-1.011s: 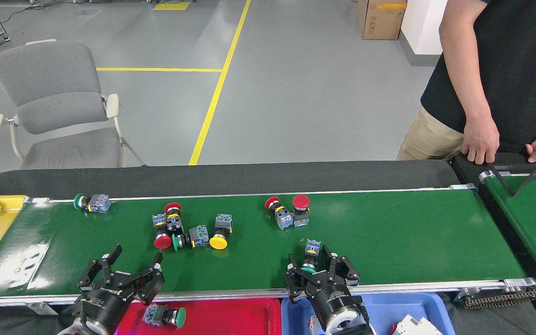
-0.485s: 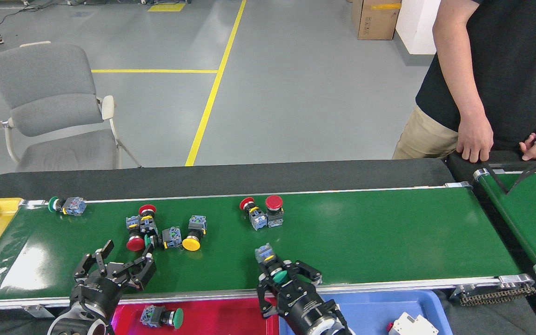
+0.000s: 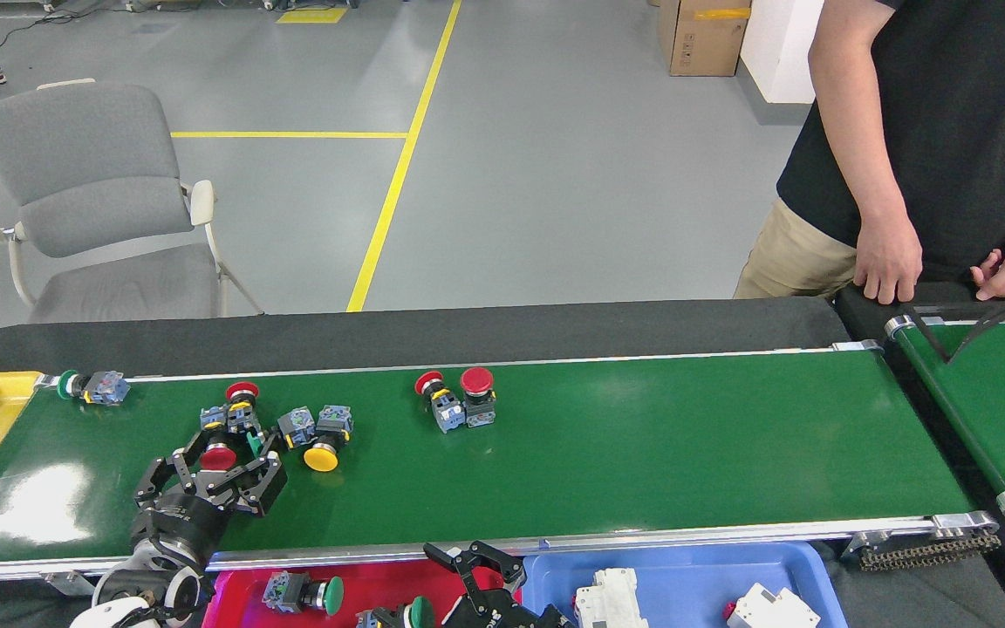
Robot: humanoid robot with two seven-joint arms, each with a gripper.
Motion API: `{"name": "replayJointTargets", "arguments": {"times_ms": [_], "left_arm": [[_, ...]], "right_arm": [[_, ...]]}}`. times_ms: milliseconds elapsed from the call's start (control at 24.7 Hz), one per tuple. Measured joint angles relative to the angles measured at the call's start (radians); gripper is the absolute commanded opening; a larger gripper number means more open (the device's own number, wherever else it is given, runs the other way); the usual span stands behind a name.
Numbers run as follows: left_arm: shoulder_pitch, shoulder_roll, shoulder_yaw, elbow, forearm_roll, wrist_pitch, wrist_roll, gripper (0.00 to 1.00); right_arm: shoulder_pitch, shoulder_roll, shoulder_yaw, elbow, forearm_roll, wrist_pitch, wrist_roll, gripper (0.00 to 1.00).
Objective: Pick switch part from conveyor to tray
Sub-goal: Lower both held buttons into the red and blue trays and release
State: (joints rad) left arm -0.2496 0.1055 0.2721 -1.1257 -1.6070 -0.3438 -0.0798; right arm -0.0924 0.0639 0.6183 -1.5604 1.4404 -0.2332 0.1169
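Red mushroom switch (image 3: 218, 457) between wide fingers of left gripper (image 3: 210, 462) on conveyor (image 3: 642, 453); next close. Right gripper (image 3: 468, 571) fingers apart over red tray (image 3: 363, 580).

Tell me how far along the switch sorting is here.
Done: two green-capped switches lie in the red tray, one at its left, another beside the open right gripper. In hand: the left gripper is open around a red switch, not yet lifted. Left: about seven switches on the conveyor.
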Motion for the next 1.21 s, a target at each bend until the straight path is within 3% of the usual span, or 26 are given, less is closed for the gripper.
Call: {"name": "replayJointTargets", "arguments": {"times_ms": [40, 81, 162, 283, 445, 647, 849, 1011, 1132, 1173, 1213], "left_arm": [[0.001, 0.004, 0.003, 0.008, 0.0, 0.004, 0.0, 0.8], [0.003, 0.008, 0.004, 0.012, 0.003, 0.007, 0.001, 0.61], [0.012, 0.015, 0.004, 0.014, 0.012, 0.011, 0.002, 0.32], [0.024, 0.025, 0.013, 0.014, 0.077, -0.013, 0.011, 0.21], [0.049, 0.044, 0.011, 0.009, 0.142, -0.042, 0.019, 0.2], [0.077, 0.048, 0.01, -0.02, 0.15, -0.05, 0.024, 0.2], [0.218, 0.049, 0.026, -0.234, 0.207, -0.148, 0.027, 0.21], [0.385, 0.053, 0.05, -0.426, 0.261, -0.312, 0.027, 0.24], [0.527, 0.053, 0.057, -0.535, 0.296, -0.401, 0.025, 0.35], [0.562, 0.053, 0.058, -0.558, 0.304, -0.412, 0.025, 0.45], [0.593, 0.052, 0.059, -0.576, 0.31, -0.421, 0.024, 0.65]], "right_arm": [[0.019, -0.004, -0.063, -0.021, -0.001, 0.004, -0.017, 0.99], [0.052, -0.007, -0.135, -0.041, -0.001, 0.007, -0.031, 0.99], [0.103, -0.01, -0.27, -0.069, -0.002, 0.011, -0.053, 0.99], [0.151, -0.009, -0.468, -0.082, -0.007, 0.015, -0.064, 0.99], [0.208, -0.025, -0.664, -0.083, -0.082, 0.018, -0.078, 0.99], [0.27, -0.077, -0.75, -0.084, -0.126, 0.017, -0.082, 0.99], [0.275, -0.077, -0.773, -0.096, -0.133, 0.014, -0.084, 0.99], [0.281, -0.077, -0.791, -0.115, -0.133, 0.012, -0.084, 0.99], [0.283, -0.077, -0.798, -0.118, -0.133, 0.011, -0.084, 0.99], [0.288, -0.077, -0.798, -0.119, -0.133, 0.011, -0.084, 0.99], [0.296, -0.077, -0.798, -0.122, -0.133, 0.011, -0.084, 0.99]]}}
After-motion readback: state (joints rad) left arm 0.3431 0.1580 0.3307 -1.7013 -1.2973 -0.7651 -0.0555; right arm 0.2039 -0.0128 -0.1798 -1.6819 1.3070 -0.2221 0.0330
